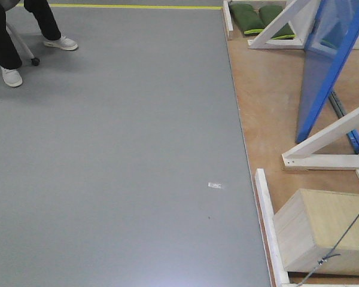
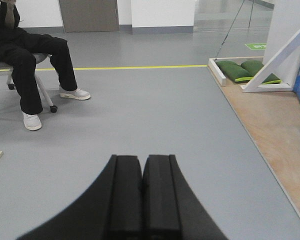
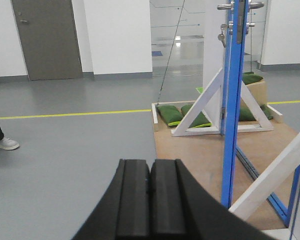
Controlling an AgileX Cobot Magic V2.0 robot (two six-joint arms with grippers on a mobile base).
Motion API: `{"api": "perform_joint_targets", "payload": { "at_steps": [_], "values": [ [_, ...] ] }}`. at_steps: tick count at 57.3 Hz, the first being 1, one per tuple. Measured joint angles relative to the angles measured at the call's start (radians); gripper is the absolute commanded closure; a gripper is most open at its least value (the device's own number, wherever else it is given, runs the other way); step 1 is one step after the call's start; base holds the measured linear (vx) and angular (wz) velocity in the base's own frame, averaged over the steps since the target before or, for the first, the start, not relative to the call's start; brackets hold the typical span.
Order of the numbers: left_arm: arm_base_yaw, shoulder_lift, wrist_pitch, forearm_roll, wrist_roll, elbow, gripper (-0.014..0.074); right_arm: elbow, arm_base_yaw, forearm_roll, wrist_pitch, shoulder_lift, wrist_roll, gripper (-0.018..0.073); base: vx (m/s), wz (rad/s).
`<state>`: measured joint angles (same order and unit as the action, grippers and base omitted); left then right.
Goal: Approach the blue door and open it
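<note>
Now, both claws are pinched shut on nothing: left gripper (image 2: 142, 165), right gripper (image 3: 150, 167). The blue door (image 3: 233, 125) stands edge-on, wooden platform (image 3: 200, 150) beneath it, white braces (image 3: 197, 105) beside it, probably its lever handle (image 3: 226, 6) at the top.

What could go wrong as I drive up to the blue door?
Driving in could snag the white edging strip. The slanted white brace and wooden box crowd the approach to the blue door. The left gripper and right gripper are shut; neither can grasp the lever handle yet.
</note>
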<state>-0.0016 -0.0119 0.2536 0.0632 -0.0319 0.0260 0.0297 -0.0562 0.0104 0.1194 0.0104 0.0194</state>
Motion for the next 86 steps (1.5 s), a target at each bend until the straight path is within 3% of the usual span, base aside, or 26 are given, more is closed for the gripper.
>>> {"api": "perform_joint_targets", "payload": {
  "at_steps": [86],
  "values": [
    [0.0,0.0,0.0,0.0,0.0,0.0,0.0524,0.0,0.0,0.0,0.0,0.0,0.0,0.0547,0.4,-0.02]
  ]
}}
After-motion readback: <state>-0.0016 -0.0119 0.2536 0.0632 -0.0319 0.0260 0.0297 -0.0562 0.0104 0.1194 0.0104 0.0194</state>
